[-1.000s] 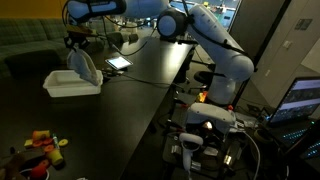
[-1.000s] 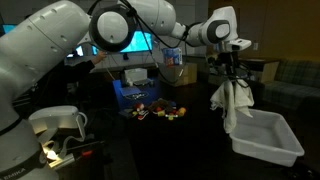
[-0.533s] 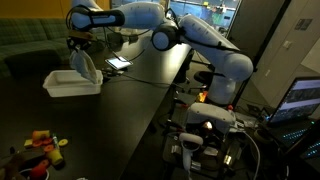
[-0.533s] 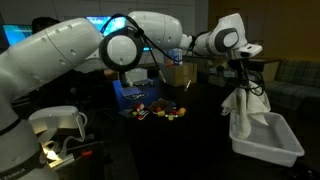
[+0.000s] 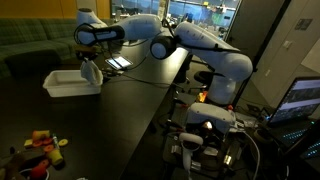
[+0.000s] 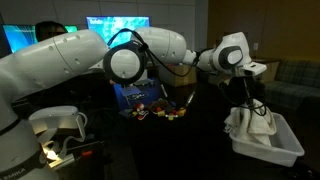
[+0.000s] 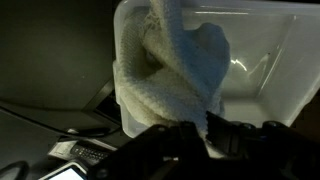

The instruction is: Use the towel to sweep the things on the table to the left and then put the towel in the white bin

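Towel hung with its long axis upright from your pincer, which was clamped shut on its top end. Its lower folds sat bunched inside the white bin on the counter, well apart from the things.

Glossy white rounded arm, black tool.

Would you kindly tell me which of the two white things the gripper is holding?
The soft white cloth towel, pinched in the shut gripper and drooping into the shallow white plastic bin, which merely sits on the table.
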You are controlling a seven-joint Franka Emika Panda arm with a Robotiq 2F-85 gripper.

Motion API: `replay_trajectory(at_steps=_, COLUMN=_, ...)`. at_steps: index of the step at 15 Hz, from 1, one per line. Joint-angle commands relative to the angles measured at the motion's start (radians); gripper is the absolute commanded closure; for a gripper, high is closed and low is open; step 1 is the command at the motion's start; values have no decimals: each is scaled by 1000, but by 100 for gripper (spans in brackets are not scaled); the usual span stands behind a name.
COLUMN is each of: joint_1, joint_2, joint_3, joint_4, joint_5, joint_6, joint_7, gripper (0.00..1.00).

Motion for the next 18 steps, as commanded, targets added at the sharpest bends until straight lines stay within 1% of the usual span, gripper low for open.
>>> replay_trajectory(at_steps=1, joint_1=-9, joint_2=66, joint_3=-15, joint_4=84, joint_5=-7, joint_6=-11, joint_7=29, gripper=61)
replay_trajectory(at_steps=3, joint_1=-22, joint_2=74, joint_3=10, joint_4=90, joint_5=15, joint_6=4, joint_7=9, gripper=48)
replay_trajectory(at_steps=4, joint_1=-26, joint_2=76, joint_3=19, joint_4=91, joint_5=22, joint_6=8, joint_7=-1, gripper=39)
replay_trajectory(at_steps=5, joint_1=-27, joint_2=75, joint_3=18, joint_4=93, joint_5=23, joint_6=9, joint_7=9, gripper=33)
replay_trajectory(at_steps=6, joint_1=-26, joint_2=71, joint_3=18, joint_4=92, joint_5=22, joint_6=2, joint_7=5, gripper=24)
replay_trajectory(at_steps=8, joint_1=-28, joint_2=48, joint_3=33, joint_4=84, joint_5=30, joint_6=-50, joint_7=-36, gripper=11)
replay_trajectory(at_steps=9, joint_1=-30, joint_2=29, joint_3=56, joint_4=80, joint_5=42, joint_6=-83, joint_7=-87, gripper=2)
replay_trajectory(at_steps=10, joint_1=-31, joint_2=10, joint_3=77, joint_4=69, joint_5=50, joint_6=-114, joint_7=-147, gripper=0)
replay_trajectory(at_steps=13, joint_1=-40, joint_2=-66, joint_3=142, joint_4=35, joint_5=85, joint_6=-233, joint_7=-277, gripper=0)
replay_trajectory(at_steps=18, joint_1=-70, joint_2=-199, joint_3=234, joint_4=-3, joint_5=161, joint_6=-498, joint_7=-404, gripper=0)
